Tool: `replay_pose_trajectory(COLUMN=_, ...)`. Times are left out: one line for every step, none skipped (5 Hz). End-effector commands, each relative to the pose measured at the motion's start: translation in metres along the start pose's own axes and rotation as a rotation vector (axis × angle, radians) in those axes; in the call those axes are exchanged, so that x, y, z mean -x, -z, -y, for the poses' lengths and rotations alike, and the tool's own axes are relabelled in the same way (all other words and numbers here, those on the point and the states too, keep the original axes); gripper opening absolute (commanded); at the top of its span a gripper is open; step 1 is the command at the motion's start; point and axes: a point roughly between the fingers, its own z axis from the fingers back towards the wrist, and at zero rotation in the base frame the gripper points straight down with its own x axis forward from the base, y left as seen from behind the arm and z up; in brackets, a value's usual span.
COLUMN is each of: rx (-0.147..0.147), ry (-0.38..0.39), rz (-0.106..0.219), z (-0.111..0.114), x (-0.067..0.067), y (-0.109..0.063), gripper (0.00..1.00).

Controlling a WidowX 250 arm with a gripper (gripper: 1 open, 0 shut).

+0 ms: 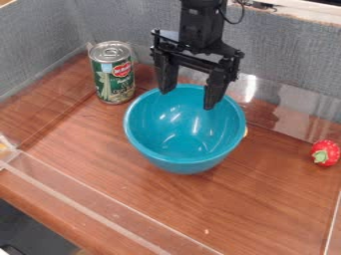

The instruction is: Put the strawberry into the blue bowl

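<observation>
Jaws of the gripper [189, 96] stand wide open, with nothing held between them. The two dark fingers point down over the far part of the bowl [185, 134], one more to the left, the other more to the right. In the camera view their tips overlap the far side of the bowl; if they touch it, I cannot tell. The black arm [200, 25] comes down from the top of the view to this place.

The bowl is blue, round and glossy. It sits upright around the middle of the tabletop [173, 204], and its inside, which faces up, shows no thing in it.

To the left of the bowl and a little farther back, the can [114, 74] stands upright, with a green label and a metal top. It is apart from the bowl.

The strawberry [325, 152], red with a green top, lies on the tabletop near its right edge, well apart from the bowl and from the jaws. Grey walls [286, 55] rise behind the tabletop and at its left.
</observation>
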Motion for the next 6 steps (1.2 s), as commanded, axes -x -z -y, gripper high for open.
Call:
replay_pose_trajectory(rx=0.010, ry=0.006, rz=-0.006, z=0.006, x=-0.003, y=0.005, gripper=1.00)
replay_pose_trajectory(rx=0.036, ry=0.025, rz=0.006, z=0.025, x=-0.009, y=0.010, gripper=1.00)
replay_pose_trajectory(rx=0.055, ry=0.053, rz=0.034, z=0.049, x=-0.018, y=0.009, gripper=1.00)
replay_pose_trajectory(rx=0.078, ry=0.075, rz=0.064, z=0.076, x=-0.027, y=0.010, gripper=1.00)
replay_pose_trajectory(rx=0.100, ry=0.088, rz=0.078, z=0.100, x=-0.037, y=0.015, gripper=1.00)
replay_pose_trajectory(rx=0.116, ry=0.080, rz=0.098, z=0.117, x=-0.045, y=0.019, gripper=1.00)
